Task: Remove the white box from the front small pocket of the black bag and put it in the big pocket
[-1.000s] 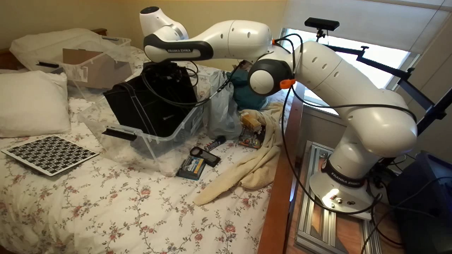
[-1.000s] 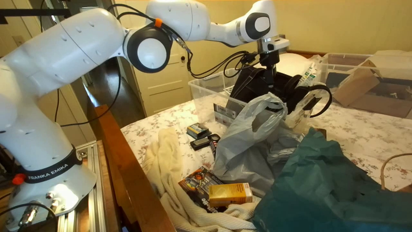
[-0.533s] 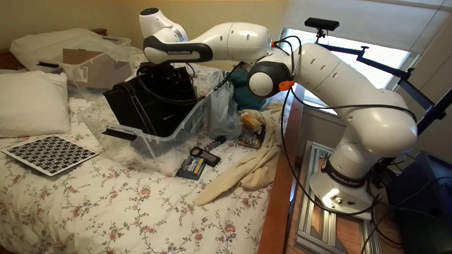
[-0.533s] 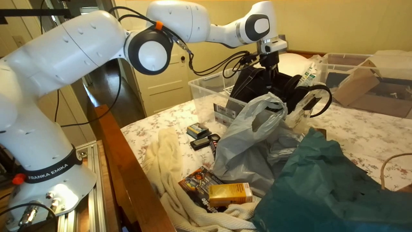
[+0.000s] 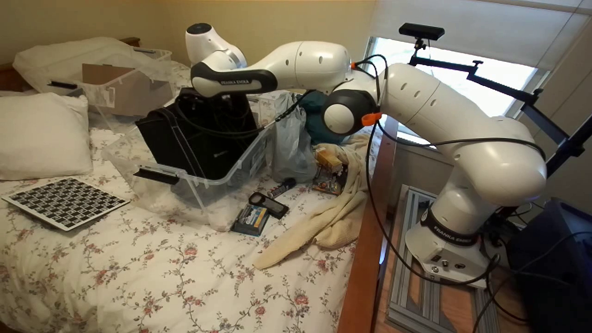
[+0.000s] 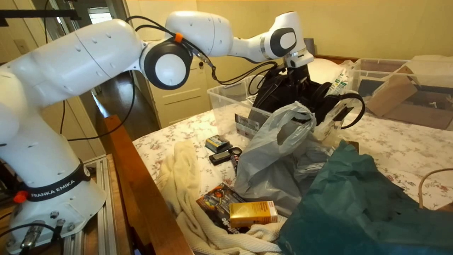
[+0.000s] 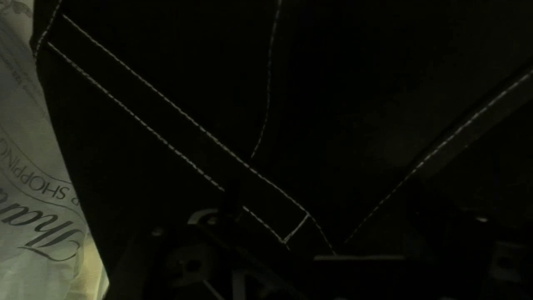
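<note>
Tool (image 7: 325,196), jaws apart, low at black bag (image 5: 208,155); contact unclear.

Bed (image 5: 194,286), along the edge with the wooden rail (image 5: 366,263): cream cloth (image 5: 340,226), yellow box (image 6: 253,214) lying on a dark printed package (image 6: 217,200); well away from that edge: checkered board (image 5: 65,203), white pillow (image 5: 44,136).

Bag (image 5: 208,155) blk, wht-stitched; bedding (image 5: 185,282) wht w/ pink/grey florals; board (image 5: 66,203) b&w checks; towel (image 5: 326,226) cream; bundle (image 6: 354,205) dk teal; carton (image 6: 253,213) gold.
</note>
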Motion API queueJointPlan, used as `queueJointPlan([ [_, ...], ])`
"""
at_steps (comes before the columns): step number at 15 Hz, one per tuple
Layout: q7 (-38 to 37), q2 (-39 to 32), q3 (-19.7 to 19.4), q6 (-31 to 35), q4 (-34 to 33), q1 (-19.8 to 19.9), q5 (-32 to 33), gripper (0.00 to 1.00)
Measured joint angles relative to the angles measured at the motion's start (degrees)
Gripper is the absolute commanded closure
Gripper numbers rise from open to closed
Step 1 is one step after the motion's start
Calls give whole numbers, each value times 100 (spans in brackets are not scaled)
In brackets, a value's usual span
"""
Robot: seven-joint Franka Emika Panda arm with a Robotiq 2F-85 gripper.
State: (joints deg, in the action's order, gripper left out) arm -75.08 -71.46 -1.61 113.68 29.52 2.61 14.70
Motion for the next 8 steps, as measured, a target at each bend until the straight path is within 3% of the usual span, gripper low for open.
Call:
queueJointPlan([
  [1, -62, -35, -16, 71, -1, 0, 0, 25],
  [3, -140, -80, -40, 139, -1, 0, 0, 32],
  [8, -173, -115, -60, 156, -9, 2, 0, 69],
])
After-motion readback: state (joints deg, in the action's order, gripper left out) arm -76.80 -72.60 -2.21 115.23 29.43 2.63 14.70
